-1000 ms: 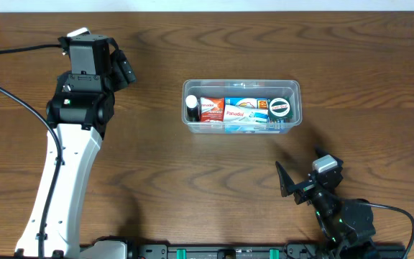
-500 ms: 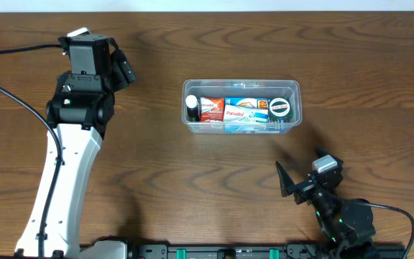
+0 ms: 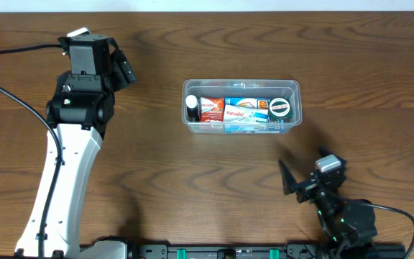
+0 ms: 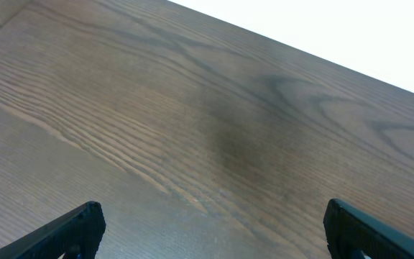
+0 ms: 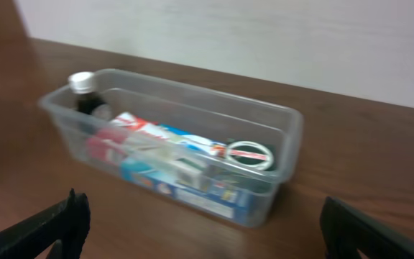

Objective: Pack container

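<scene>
brown wooden table [image 3: 192, 180] under both arms, and your clear container [image 3: 240, 82] sits near the middle of it, long side running across, well apart from either arm. inside you've got a dark bottle [image 3: 191, 108] with a white cap upright at the left end, a red packet [image 3: 211, 108] beside it, a blue and white box [image 3: 244, 115] in the middle and a round black tin [image 3: 280, 108] at the right end. your left gripper [image 4: 218, 230] hangs over bare wood off to the left, jaws wide, nothing between them. your right gripper [image 5: 207, 223] sits low by the near edge, facing the container, jaws wide and empty too.
</scene>
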You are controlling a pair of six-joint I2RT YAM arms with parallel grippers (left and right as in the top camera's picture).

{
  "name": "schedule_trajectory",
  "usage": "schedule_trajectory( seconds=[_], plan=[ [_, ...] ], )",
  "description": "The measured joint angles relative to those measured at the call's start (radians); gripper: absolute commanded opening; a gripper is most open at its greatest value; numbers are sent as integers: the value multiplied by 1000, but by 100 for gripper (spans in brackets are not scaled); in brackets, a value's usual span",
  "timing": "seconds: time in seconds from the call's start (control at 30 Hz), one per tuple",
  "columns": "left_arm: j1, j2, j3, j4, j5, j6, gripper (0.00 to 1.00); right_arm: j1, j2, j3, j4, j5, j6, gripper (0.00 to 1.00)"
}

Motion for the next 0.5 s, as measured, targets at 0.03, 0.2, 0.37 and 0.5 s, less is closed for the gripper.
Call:
schedule_trajectory(
  seconds=[0.03, 0.2, 0.37, 0.5],
  plan=[
    [0, 0, 0, 0, 0, 0, 98, -21, -2, 0, 0, 0, 0, 99],
    [0, 0, 0, 0, 0, 0, 98, -151, -4, 0, 0, 3, 0, 99],
    [0, 0, 0, 0, 0, 0, 98, -196, -4, 0, 0, 5, 0, 99],
    [0, 0, 0, 0, 0, 0, 98, -197, -4, 0, 0, 4, 0, 99]
  ],
)
